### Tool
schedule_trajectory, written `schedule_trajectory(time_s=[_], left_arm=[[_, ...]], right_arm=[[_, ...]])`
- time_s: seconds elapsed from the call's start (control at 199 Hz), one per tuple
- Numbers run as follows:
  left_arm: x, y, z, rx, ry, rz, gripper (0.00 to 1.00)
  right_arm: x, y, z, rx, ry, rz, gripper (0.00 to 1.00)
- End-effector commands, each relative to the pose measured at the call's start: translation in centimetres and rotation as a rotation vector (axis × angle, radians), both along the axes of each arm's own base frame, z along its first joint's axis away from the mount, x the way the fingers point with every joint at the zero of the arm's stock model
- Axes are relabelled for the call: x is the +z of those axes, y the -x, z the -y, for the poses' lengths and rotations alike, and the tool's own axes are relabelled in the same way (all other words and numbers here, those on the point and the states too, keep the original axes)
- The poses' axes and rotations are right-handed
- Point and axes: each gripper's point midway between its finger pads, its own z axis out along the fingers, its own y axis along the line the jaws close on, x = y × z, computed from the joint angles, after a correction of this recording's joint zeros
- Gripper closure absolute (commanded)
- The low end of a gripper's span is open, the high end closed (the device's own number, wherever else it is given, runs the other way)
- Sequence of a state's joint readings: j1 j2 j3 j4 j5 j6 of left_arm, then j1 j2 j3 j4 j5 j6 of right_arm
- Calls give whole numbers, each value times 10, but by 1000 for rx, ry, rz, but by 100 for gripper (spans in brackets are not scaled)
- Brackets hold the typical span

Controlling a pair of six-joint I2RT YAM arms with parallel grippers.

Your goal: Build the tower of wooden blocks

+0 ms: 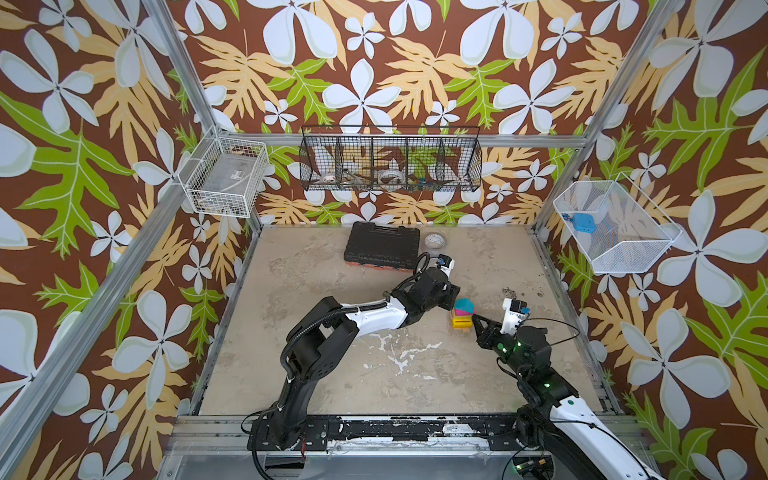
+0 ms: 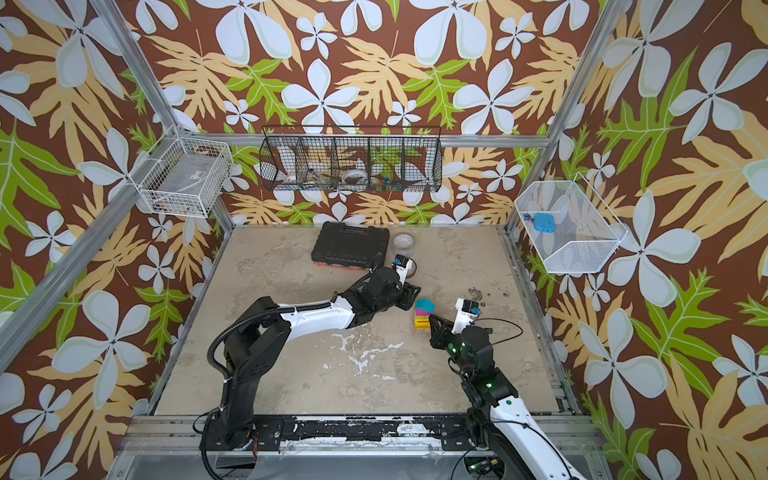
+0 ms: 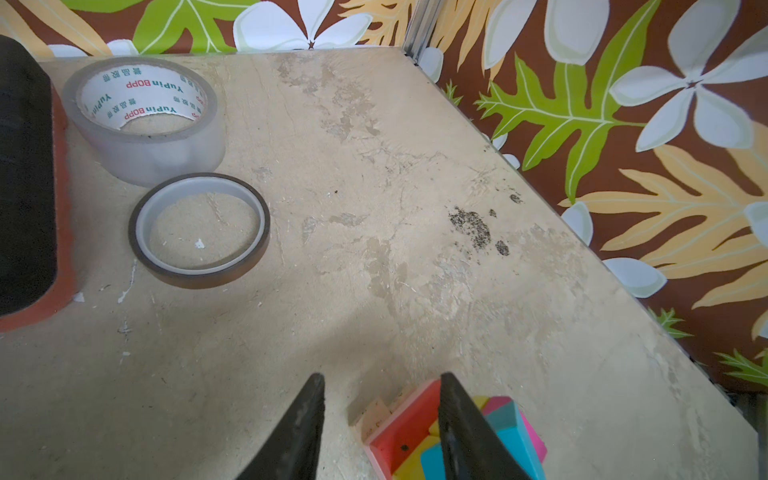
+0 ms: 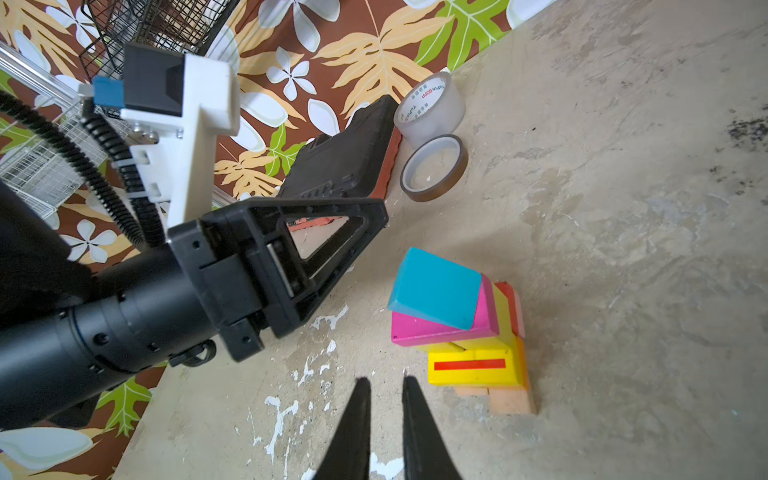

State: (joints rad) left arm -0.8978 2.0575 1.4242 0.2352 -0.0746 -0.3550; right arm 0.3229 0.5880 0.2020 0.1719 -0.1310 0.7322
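The tower (image 1: pixel 462 313) stands right of the table's middle in both top views (image 2: pixel 424 313). In the right wrist view it has a teal wedge (image 4: pixel 436 286) on top, then a magenta block (image 4: pixel 440 330), a yellow brick with a red stripe (image 4: pixel 473 365) and a plain wood base (image 4: pixel 509 401). My left gripper (image 3: pixel 382 380) is open beside the tower's top on its left, holding nothing; a red block (image 3: pixel 409 424) shows below between its fingers. My right gripper (image 4: pixel 386 380) is slightly open and empty, its tips (image 1: pixel 473 318) close to the striped brick.
A black tool case (image 1: pixel 382 245) lies at the back of the table. Beside it are a clear tape roll (image 3: pixel 145 116) and a brown tape ring (image 3: pixel 199 230). Wire baskets (image 1: pixel 390 164) hang on the walls.
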Motion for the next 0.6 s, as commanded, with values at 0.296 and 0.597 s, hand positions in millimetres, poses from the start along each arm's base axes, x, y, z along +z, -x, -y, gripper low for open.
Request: schedule_trajectory(time_s=[0.296, 0.597], left_arm=[[-16, -3, -2, 0, -81, -3, 56], [-13, 3, 2, -39, -59, -8, 59]], right_arm=[[11, -5, 3, -22, 10, 38, 83], [11, -5, 4, -28, 10, 36, 83]])
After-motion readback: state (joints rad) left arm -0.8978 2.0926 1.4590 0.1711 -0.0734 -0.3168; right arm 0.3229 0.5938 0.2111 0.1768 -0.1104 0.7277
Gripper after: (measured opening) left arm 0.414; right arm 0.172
